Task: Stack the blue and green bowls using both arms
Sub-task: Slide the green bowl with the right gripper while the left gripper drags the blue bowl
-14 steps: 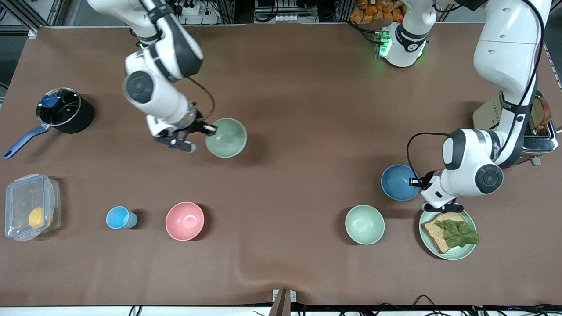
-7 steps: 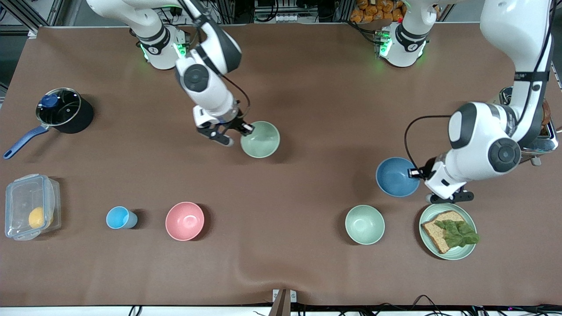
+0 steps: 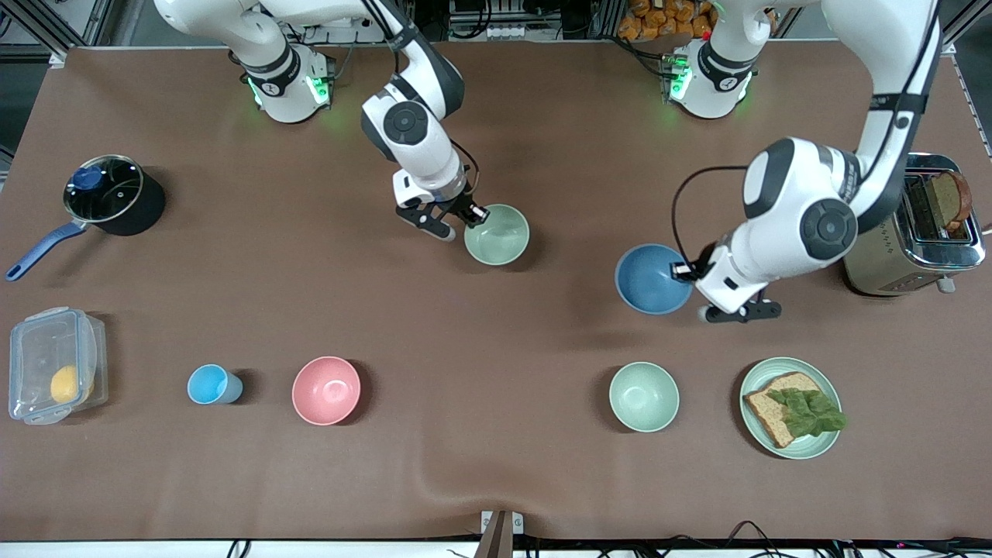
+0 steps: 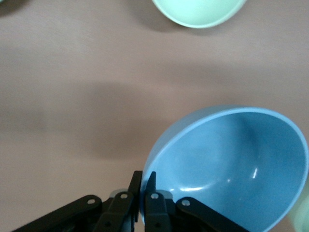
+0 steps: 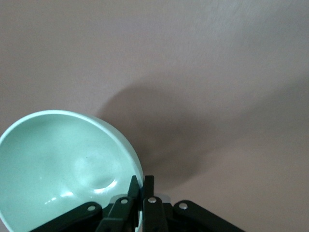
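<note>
Partly cut off, blue bowl point(image 4: 231, 169), green bowl point(image 5: 58, 164) in wrist views

One high overview and two close wrist cameras

The front view looks steeply down from across the brown cloth-covered surface point(image 3: 542, 116) toward both arm bases along its top edge, taking in the whole spread. The left wrist view sits just above the left hand point(image 4: 143, 195), looking down its fingers at the round matte medium-blue bowl point(image 4: 231, 169) that also shows in the front view point(image 3: 651, 279). The right wrist view looks likewise past the right hand point(image 5: 141, 195) at the round pale mint-green bowl point(image 5: 58, 164), shared with the front view point(image 3: 497, 235).
</note>
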